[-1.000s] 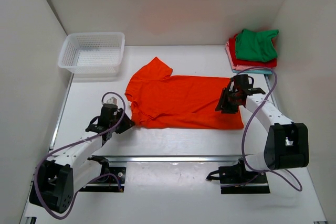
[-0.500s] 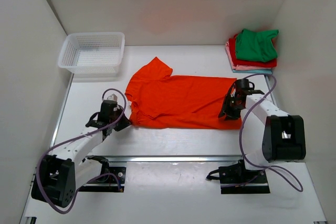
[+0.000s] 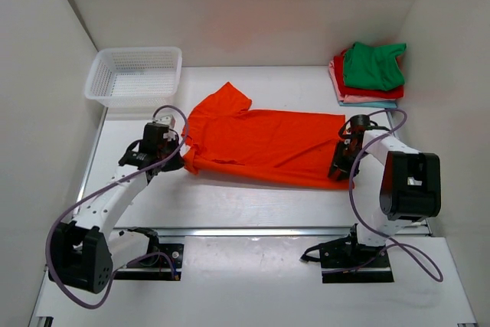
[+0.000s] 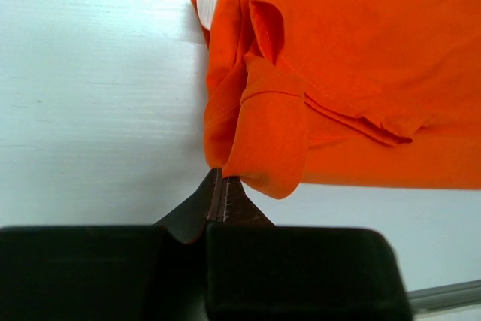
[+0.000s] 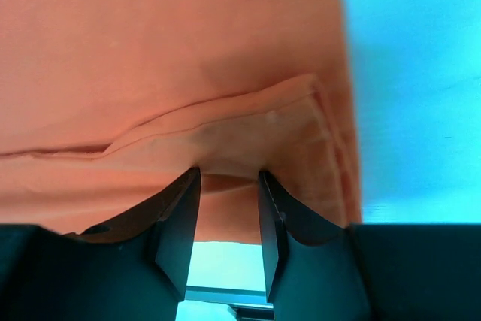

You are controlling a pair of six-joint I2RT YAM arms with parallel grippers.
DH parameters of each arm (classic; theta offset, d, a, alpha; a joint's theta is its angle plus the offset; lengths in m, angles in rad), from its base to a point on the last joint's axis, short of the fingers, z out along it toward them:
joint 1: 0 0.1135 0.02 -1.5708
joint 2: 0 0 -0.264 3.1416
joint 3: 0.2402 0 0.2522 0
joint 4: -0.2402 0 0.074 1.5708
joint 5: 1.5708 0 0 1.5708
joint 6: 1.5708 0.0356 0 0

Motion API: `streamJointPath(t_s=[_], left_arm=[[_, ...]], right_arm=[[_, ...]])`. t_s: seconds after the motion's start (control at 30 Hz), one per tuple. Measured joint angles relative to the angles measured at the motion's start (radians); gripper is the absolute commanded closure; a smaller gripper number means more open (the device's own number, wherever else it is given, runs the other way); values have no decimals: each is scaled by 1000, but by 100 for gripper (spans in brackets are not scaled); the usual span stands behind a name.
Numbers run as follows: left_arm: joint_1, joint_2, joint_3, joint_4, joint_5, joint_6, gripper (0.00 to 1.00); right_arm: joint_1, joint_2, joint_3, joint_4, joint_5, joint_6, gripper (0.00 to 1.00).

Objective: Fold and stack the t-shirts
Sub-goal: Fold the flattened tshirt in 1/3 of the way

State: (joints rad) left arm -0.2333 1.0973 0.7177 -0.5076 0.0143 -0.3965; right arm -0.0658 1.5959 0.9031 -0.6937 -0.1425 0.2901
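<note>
The bright orange t-shirt lies spread across the middle of the table, with one sleeve pointing to the far left. My left gripper is shut on the shirt's near-left edge. In the left wrist view the closed jaws pinch a hanging fold of orange cloth. My right gripper sits at the shirt's near-right hem corner. Its fingers stand apart, with a bunched ridge of orange cloth at their tips. A stack of folded t-shirts, green on top, sits at the far right.
A white mesh basket stands at the far left corner. White walls close in the table on the left, back and right. A metal rail runs along the near edge in front of the arm bases.
My left gripper has closed on the shirt's near-left edge and drawn it away from the near edge. My right gripper has slid nearer along the hem to the near-right corner.
</note>
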Motion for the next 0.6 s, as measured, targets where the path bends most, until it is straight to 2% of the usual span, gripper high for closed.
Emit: streamJointPath(t_s=[0.03,0.07,0.1,0.13,0.23,0.4,0.53,0.6], left_arm=[[-5,17,10,-18,0,23,99],[-10,31,17,-32,-1,43,91],[-12,43,22,-48,0,66,77],[-12,50,24,-63,-1,82,77],[2,45,24,-102,-8,116,67],[12,3,23,-144,15,113,73],[-49,-47,-52,-117,76,43,80],[-82,-63,-105,-109,100,-9,81]], right_arm=[[-11,7,8,-7,0,-8,66],[-19,14,14,-12,4,-16,65],[-29,21,22,-18,5,-25,66],[-37,28,29,-23,5,-31,65],[-61,46,49,-32,19,-49,65],[-80,68,75,-42,43,-65,65],[-76,71,79,-44,47,-69,65],[-72,71,79,-44,51,-71,66]])
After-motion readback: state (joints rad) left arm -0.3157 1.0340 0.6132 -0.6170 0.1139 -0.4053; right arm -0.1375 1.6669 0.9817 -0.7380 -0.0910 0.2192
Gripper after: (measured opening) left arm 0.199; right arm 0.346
